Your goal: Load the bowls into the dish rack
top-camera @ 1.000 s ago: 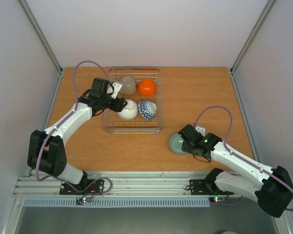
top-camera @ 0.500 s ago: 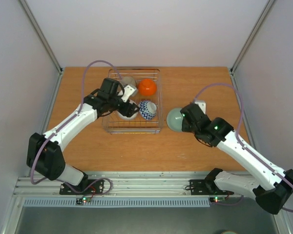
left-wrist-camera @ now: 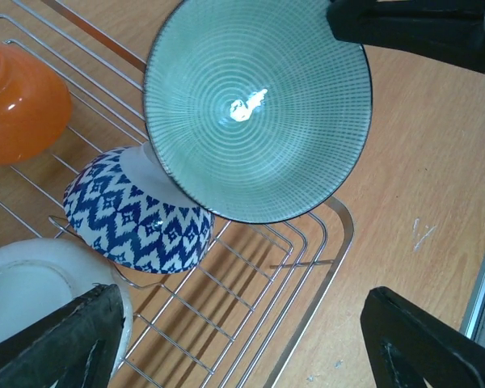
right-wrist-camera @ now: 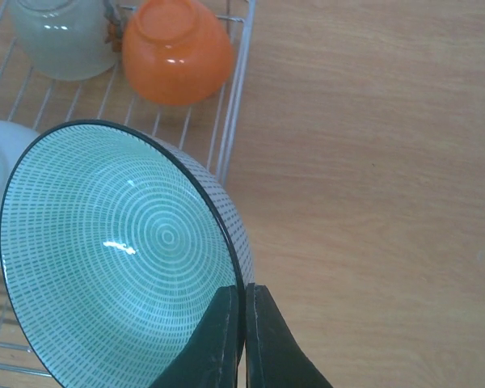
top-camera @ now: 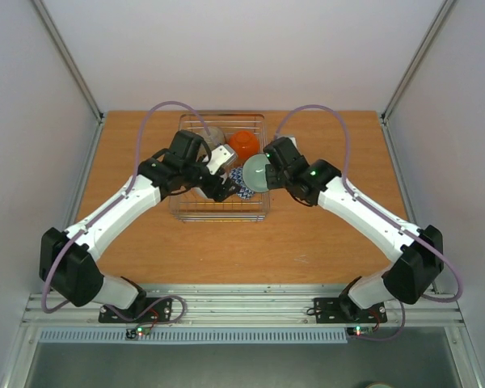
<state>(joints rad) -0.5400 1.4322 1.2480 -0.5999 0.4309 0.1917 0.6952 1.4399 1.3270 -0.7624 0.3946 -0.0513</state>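
Four bowls (right-wrist-camera: 176, 50) crowd the dish rack (top-camera: 223, 215), so the right hand (right-wrist-camera: 244, 307), clamped on the green bowl (right-wrist-camera: 137, 250), should lower it clear of the parted left hand (left-wrist-camera: 242, 323).

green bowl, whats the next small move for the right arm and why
Probably ease the green bowl down onto the bare wires at the rack's corner. The right gripper pinches its rim and holds it tilted above the blue bowl, not yet seated. The open left gripper is close, so go slowly.
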